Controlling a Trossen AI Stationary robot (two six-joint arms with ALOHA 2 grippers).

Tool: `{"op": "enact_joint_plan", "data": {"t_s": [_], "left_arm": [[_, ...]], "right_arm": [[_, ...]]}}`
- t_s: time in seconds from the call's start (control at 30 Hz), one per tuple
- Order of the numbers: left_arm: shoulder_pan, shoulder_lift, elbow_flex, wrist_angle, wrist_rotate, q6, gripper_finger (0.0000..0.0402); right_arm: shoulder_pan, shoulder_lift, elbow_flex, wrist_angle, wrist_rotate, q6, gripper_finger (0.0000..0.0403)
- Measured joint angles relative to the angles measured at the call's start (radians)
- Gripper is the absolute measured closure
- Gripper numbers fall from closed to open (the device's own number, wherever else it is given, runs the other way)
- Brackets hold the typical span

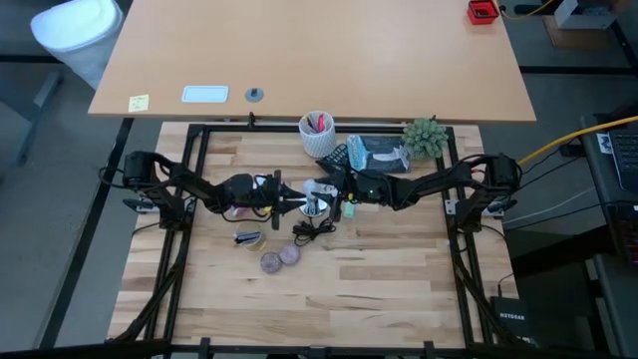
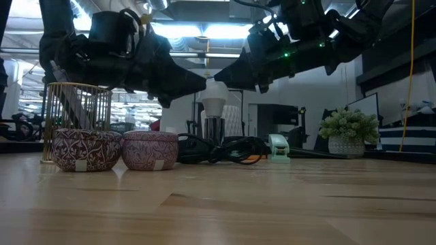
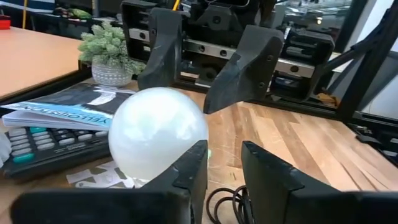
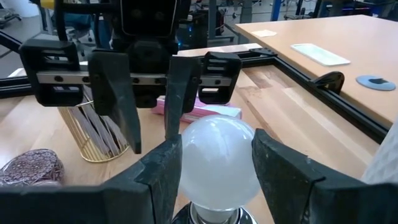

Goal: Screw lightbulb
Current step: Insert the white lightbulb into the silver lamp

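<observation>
1. White glass marks the middle of the table: the lightbulb [image 4: 216,163] stands upright there, its rounded top up and its silvery screw base down in a dark socket [image 2: 214,128], with a black cable [image 2: 228,150] coiled beside it.

2. The right gripper [image 4: 216,168] reaches in from the right and has the bulb between its fingers, the tips part open at the upper side of the glass, not clamped on the bulb's widest part.

3. The left gripper [image 3: 221,165] comes in from the left, facing the other one. Its fingers are apart with only a narrow gap, and the bulb sits beside that gap, not in it, just touching or nearly touching one finger [image 3: 186,171]. It holds nothing.

4. My reading: the step in hand is turning the bulb home, with the right arm doing the twisting.

5. To do it well, I would set the grip light on the glass and level on the bulb's broadest part, and turn about the bulb's own upright axis so the thread does not cross.

6. The socket looks light and could spin along; the left gripper seems better used steadying the socket below the glass.

7. Two purple tins [image 2: 112,150] and a wire pen holder [image 2: 76,109] stand close together to the left.
</observation>
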Motion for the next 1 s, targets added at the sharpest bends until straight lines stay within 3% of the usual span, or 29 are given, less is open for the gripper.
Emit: {"op": "enact_joint_plan", "data": {"t_s": [0.67,1.0], "left_arm": [[-0.001,0.000,0.000,-0.018,-0.080,0.031,0.0396],[-0.001,-0.001,-0.012,-0.013,-0.137,0.034,0.0400]], "right_arm": [[-0.001,0.000,0.000,-0.025,-0.073,0.047,0.0207],[-0.001,-0.002,0.000,-0.041,-0.102,0.073,0.0207]]}}
